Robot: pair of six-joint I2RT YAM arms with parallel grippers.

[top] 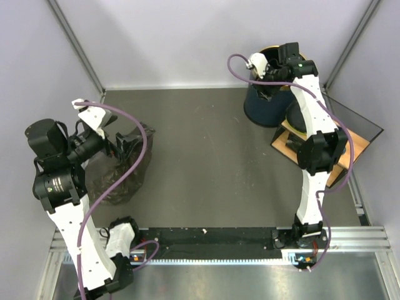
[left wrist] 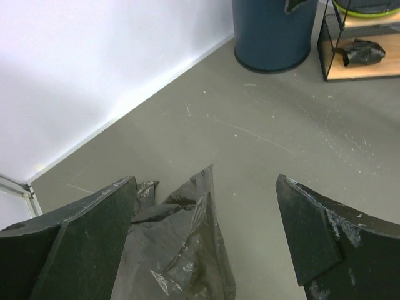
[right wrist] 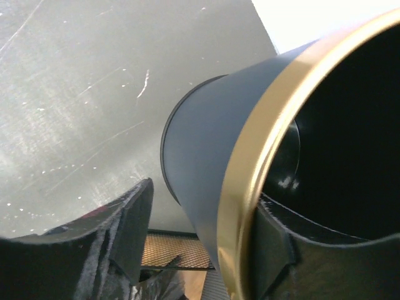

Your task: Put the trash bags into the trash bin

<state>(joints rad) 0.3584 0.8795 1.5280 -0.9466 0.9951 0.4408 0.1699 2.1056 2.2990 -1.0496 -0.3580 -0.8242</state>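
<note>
The trash bag (top: 122, 174) lies crumpled on the grey table at the left, black, glossy and slightly see-through. My left gripper (top: 125, 145) hangs open high above it. In the left wrist view the bag (left wrist: 181, 250) sits low between the spread fingers of the left gripper (left wrist: 206, 182), untouched. The navy trash bin (top: 264, 106) with a gold rim (right wrist: 262, 156) stands at the back right. My right gripper (top: 275, 74) is closing and straddles the rim (right wrist: 203, 197), one finger inside the bin and one outside, apart from the wall. The bin also shows in the left wrist view (left wrist: 272, 31).
A wooden shelf with a black mesh frame (top: 334, 147) stands right of the bin and carries a dark round object (top: 297, 115). In the left wrist view its lower board (left wrist: 356, 65) holds a crumpled black piece (left wrist: 359, 50). White walls close the back and sides.
</note>
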